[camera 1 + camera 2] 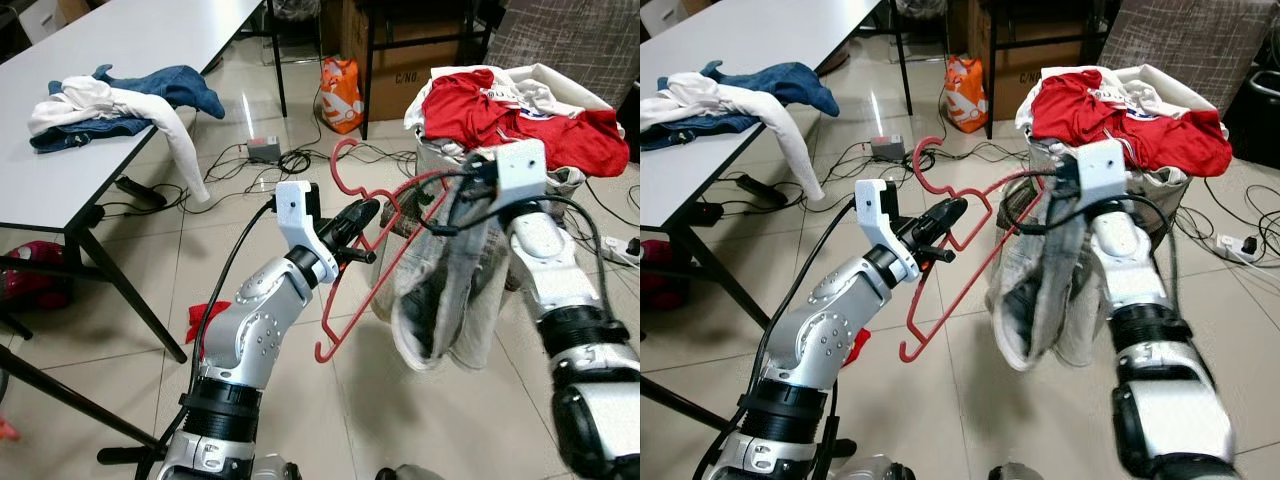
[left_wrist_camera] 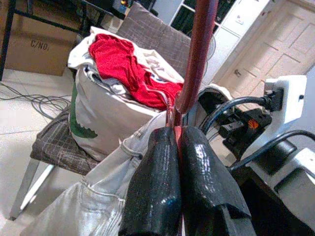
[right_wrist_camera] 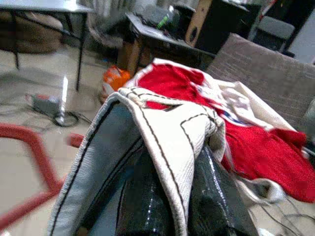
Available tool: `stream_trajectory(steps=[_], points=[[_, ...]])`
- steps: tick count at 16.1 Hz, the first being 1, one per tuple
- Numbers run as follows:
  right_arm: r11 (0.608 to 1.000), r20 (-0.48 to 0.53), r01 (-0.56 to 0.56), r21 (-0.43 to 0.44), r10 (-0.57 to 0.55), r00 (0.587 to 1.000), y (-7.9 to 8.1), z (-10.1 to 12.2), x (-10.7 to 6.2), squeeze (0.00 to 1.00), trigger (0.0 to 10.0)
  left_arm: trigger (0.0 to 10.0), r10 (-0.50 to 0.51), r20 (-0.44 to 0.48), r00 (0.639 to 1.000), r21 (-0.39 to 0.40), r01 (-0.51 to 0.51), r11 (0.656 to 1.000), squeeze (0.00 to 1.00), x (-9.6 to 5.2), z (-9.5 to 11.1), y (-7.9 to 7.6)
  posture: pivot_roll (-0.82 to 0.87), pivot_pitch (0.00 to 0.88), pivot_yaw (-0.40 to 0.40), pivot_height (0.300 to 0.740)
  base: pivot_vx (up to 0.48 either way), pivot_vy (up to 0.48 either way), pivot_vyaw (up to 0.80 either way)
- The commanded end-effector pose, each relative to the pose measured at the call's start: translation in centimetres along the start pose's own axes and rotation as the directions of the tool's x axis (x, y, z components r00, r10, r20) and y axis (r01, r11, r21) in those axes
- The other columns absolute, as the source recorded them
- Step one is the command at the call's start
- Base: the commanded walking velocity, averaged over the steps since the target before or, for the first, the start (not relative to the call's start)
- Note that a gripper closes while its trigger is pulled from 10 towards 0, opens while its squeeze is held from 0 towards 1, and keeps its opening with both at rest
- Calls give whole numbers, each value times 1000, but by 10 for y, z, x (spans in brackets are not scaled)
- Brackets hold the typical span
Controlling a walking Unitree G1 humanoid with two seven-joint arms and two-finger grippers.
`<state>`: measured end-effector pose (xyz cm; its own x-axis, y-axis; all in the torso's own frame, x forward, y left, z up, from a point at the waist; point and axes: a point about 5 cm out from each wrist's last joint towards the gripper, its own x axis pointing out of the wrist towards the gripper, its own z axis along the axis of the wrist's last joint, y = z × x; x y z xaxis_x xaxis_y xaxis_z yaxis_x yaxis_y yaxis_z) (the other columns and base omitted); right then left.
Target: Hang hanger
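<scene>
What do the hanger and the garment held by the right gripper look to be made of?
Hanger: probably plastic, going by its smooth, uniformly red, glossy rod; coated metal can't be ruled out. The left gripper is shut on it. Garment: pale grey denim, likely cotton, judging by the twill weave, dark contrast stitching and thick seams in the right wrist view, where the right gripper pinches it.
</scene>
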<state>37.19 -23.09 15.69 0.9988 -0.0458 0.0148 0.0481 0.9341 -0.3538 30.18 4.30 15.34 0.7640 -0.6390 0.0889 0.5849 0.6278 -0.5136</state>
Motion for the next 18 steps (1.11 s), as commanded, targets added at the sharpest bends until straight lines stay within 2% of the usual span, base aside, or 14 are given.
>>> stream_trajectory(steps=[1,16,17,18], points=[[1000,108,26,-1,-26,994,-8,28,8,0,0,10000,-13,6,1000,14,12,1000,0,0,4,-2,-86,0,52,740,0,0,0],[1000,108,26,-1,-26,994,-8,28,8,0,0,10000,-13,6,1000,14,12,1000,0,0,4,-2,-86,0,52,740,0,0,0],[985,58,-136,102,131,990,21,23,12,0,0,10000,-47,-6,999,21,48,999,0,1,1,-9,-81,0,51,740,0,0,0],[973,51,-184,141,178,983,31,22,12,0,0,10000,-50,-16,999,35,51,998,0,1,-1,-9,-81,0,49,740,0,0,0]])
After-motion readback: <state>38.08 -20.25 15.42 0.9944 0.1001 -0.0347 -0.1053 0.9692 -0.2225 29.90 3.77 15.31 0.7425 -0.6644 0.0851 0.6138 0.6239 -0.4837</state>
